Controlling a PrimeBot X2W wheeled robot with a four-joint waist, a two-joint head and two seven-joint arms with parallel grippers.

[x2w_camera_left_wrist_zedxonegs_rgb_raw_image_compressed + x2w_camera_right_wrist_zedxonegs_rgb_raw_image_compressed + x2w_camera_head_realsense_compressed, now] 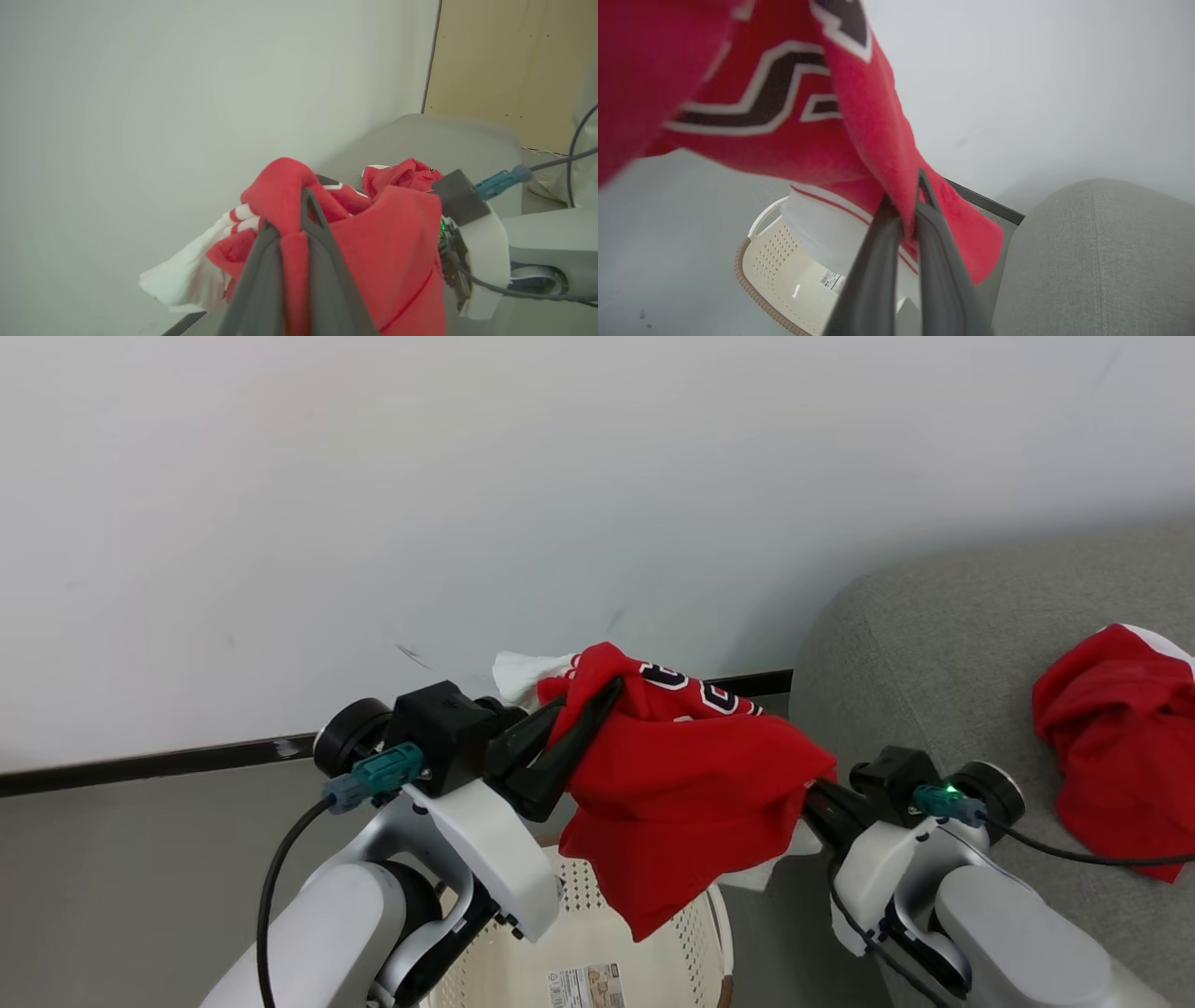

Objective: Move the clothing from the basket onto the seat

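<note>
A red jersey with navy white-edged letters hangs in the air between my two grippers, above the cream basket. My left gripper is shut on its upper left fold; the left wrist view has that gripper pinching red cloth. My right gripper is shut on the jersey's right edge, its fingertips buried in fabric, as the right wrist view confirms. A second red garment with a white panel lies crumpled on the grey seat at the right. The basket holds just a paper label.
A pale wall with a dark baseboard rises close behind the basket. The seat's rounded corner stands right beside the basket. A tan board leans beyond the seat in the left wrist view.
</note>
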